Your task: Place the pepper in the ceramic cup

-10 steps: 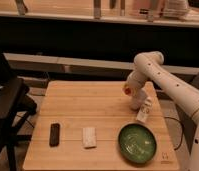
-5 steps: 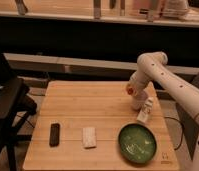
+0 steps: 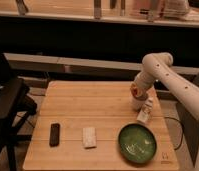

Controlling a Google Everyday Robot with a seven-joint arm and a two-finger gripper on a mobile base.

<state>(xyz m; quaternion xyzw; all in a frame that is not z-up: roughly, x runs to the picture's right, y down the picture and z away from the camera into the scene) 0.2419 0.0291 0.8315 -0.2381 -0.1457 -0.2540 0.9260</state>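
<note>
A small orange-red pepper (image 3: pixel 134 91) sits at the end of my white arm, above the right side of the wooden table (image 3: pixel 93 107). My gripper (image 3: pixel 136 98) is shut on it and holds it off the tabletop. A pale ceramic cup (image 3: pixel 145 113) stands just right of and below the gripper, close to it, near the table's right edge. The arm reaches in from the right and hides part of the gripper.
A green plate (image 3: pixel 137 143) lies at the front right, just in front of the cup. A white sponge (image 3: pixel 89 137) and a black bar (image 3: pixel 54 134) lie at the front left. A dark chair (image 3: pixel 10 107) stands to the left of the table.
My gripper has moved to the right with the pepper in it, closer to the cup. The cup, plate, sponge and black bar have stayed put.
</note>
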